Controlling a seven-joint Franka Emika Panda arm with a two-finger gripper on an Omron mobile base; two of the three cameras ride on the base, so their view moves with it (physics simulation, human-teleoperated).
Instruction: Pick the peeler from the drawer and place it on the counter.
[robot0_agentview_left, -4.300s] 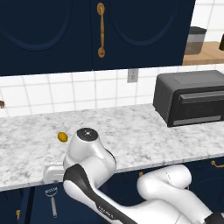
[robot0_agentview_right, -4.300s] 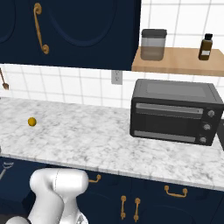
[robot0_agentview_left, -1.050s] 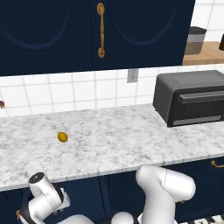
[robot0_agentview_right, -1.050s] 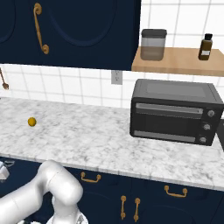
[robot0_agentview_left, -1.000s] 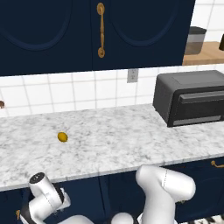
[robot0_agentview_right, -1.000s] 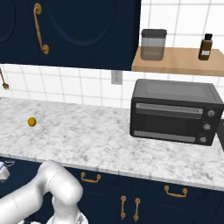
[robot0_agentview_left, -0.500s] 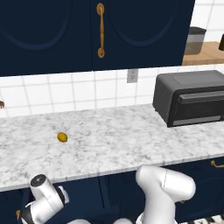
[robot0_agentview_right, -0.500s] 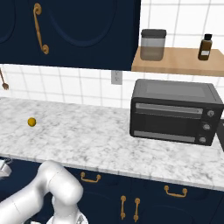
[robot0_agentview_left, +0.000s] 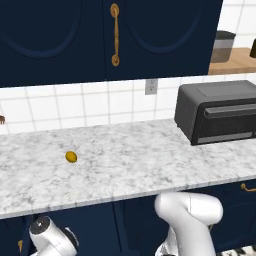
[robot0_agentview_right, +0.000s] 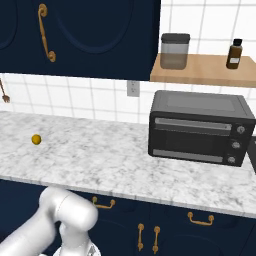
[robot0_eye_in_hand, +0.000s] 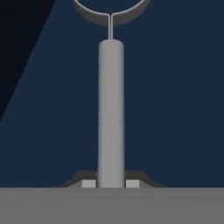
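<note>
Pincer (robot0_eye_in_hand: 110, 183) down inside the navy drawer (robot0_eye_in_hand: 175, 96), fingers squeezed on the grey peeler (robot0_eye_in_hand: 110, 113) handle, small yellow fruit (robot0_agentview_left: 71, 157) near the counter (robot0_agentview_left: 150, 165) left end

on your counter (robot0_agentview_left: 150, 165) the fruit (robot0_agentview_left: 71, 157) sits toward the left, well apart from the oven (robot0_agentview_left: 220, 111), which stands at the right end against the far wall. an outlet (robot0_agentview_left: 151, 86) is on that wall just left of the oven, and the upper cabinets (robot0_agentview_left: 100, 35) hang above the counter's left and middle. a shelf (robot0_agentview_right: 205, 69) is above the oven, holding a jar (robot0_agentview_right: 174, 50) on the left and a bottle (robot0_agentview_right: 234, 53) on the right. below the counter's near edge you have the lower cabinets (robot0_agentview_right: 200, 227). in the hand view the peeler (robot0_eye_in_hand: 110, 118) lies in the drawer (robot0_eye_in_hand: 175, 87), its near end between the fingertips (robot0_eye_in_hand: 132, 183).
</note>
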